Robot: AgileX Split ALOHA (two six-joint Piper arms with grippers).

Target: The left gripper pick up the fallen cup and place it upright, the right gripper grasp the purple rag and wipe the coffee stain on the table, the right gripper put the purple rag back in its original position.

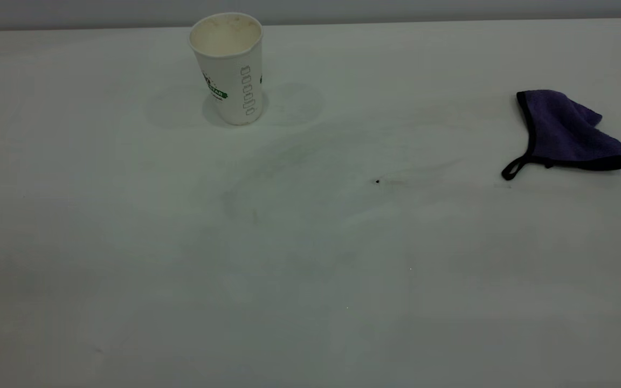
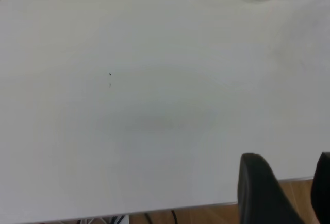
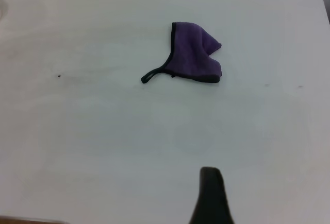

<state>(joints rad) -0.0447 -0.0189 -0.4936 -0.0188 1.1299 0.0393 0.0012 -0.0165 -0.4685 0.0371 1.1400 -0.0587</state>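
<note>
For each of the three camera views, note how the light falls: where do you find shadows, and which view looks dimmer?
Exterior view: dimmest, greyish; the cup throws soft, faint shadows to both sides on the table; a thin shadow edges the purple rag. Left wrist view: bright, nearly washed out, with a faint broad shadow mid-table. Right wrist view: bright; the rag's shadow is slight.

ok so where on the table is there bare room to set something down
Bare table: the whole near half, the wide stretch between the cup and the purple rag, and everything left of the cup. Only the rag's right-edge corner and the cup's far spot are taken.
</note>
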